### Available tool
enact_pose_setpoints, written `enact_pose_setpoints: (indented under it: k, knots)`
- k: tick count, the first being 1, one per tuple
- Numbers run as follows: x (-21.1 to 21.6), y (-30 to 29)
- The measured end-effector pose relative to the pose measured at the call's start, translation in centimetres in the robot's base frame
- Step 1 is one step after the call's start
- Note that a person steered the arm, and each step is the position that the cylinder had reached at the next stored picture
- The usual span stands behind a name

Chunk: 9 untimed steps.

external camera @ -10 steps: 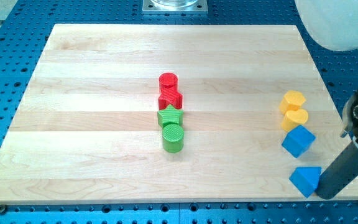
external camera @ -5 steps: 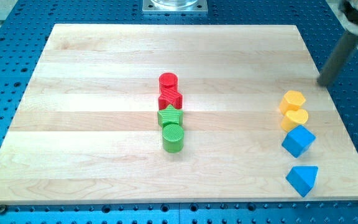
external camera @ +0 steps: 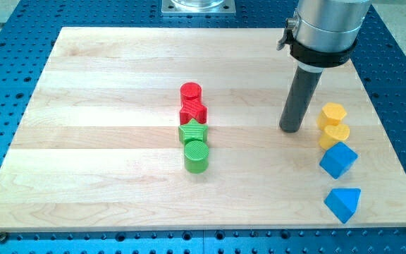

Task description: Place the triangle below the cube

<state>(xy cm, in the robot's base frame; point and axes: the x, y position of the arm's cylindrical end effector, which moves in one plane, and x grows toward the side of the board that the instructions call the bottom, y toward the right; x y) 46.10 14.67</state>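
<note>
A blue triangle [external camera: 344, 203] lies near the board's bottom right corner. A blue cube [external camera: 338, 160] sits just above it, with a small gap between them. My tip [external camera: 290, 130] rests on the board to the left of the yellow blocks, up and left of the cube, touching no block.
Two yellow blocks [external camera: 333, 114] [external camera: 335, 135] stand in a column right above the cube. At mid-board a column runs from the top down: red cylinder [external camera: 191, 93], red star [external camera: 193, 113], green star [external camera: 192, 132], green cylinder [external camera: 197, 156]. The wooden board [external camera: 104, 85] lies on a blue perforated table.
My tip moved from beside the triangle's right at the bottom right, up past the board's right edge, then left onto the board beside the yellow blocks. The triangle shifted slightly left.
</note>
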Motion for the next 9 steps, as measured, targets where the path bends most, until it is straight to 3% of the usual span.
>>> enact_pose_setpoints:
  k: [1,2,3,6,7,9]
  knots:
    - [0.8,0.0]
    - [5.0,-0.1]
    - [12.6,-0.4]
    - [15.7,-1.1]
    - [15.7,3.5]
    - [15.7,5.3]
